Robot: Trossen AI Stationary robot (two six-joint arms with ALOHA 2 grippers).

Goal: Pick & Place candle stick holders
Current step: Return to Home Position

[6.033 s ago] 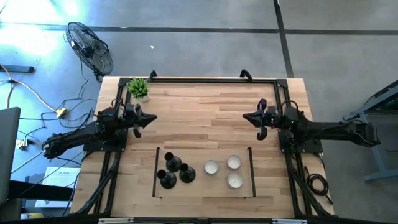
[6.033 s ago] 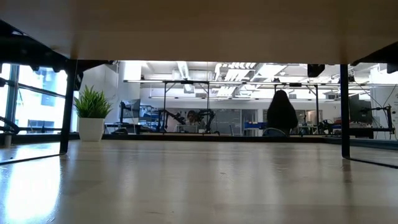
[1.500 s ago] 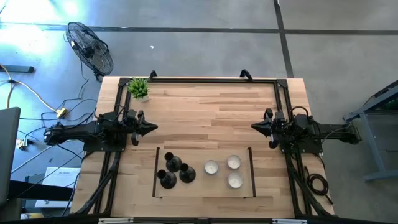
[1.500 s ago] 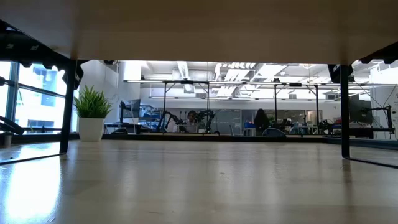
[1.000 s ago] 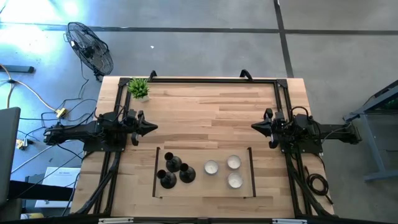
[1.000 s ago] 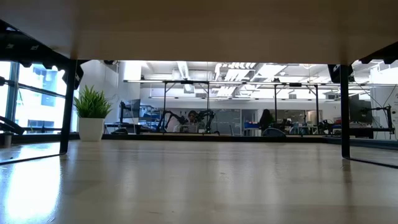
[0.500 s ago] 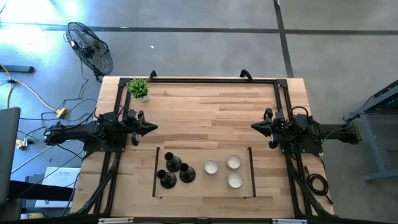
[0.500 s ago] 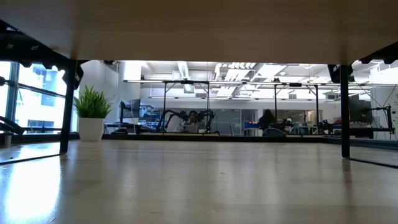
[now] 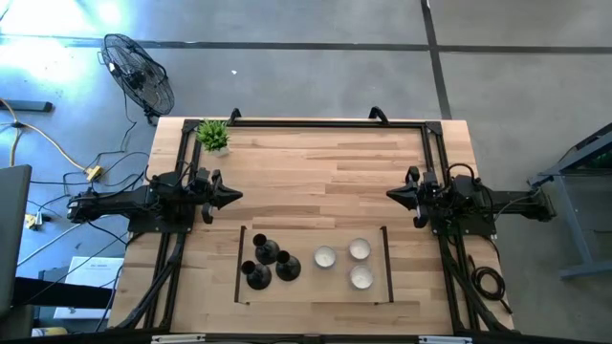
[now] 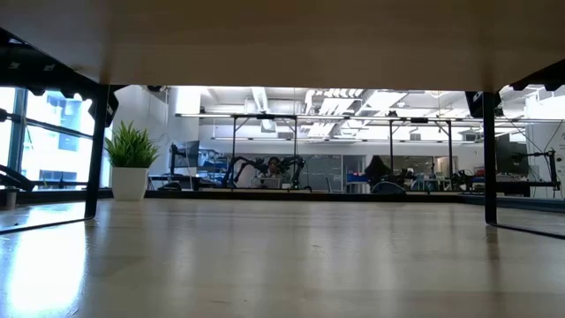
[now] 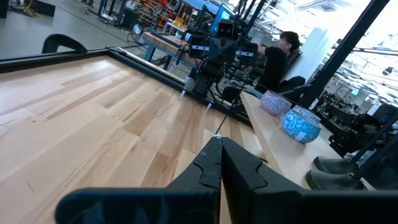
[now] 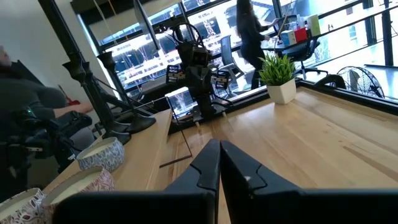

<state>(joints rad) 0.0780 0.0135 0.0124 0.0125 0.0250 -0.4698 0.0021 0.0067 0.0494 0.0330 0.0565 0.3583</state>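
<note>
With the three candle stick holders point(image 9: 265, 250) clustered on the shelf point(image 9: 311, 287) at lower centre, the left gripper point(image 9: 229, 196) and right gripper point(image 9: 392, 194) rest closed and empty at mid-left and mid-right, so homing looks nearly finished and no further grasp seems needed.

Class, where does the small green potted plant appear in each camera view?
High view: potted plant on the wooden tabletop, upper-left corner.
Low view: potted plant at left, mid-height.
Left wrist view: not in it.
Right wrist view: potted plant at upper right.
Shared landmark: the wooden tabletop.

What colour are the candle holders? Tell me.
The candle holders are black; the high view shows them best.
</note>
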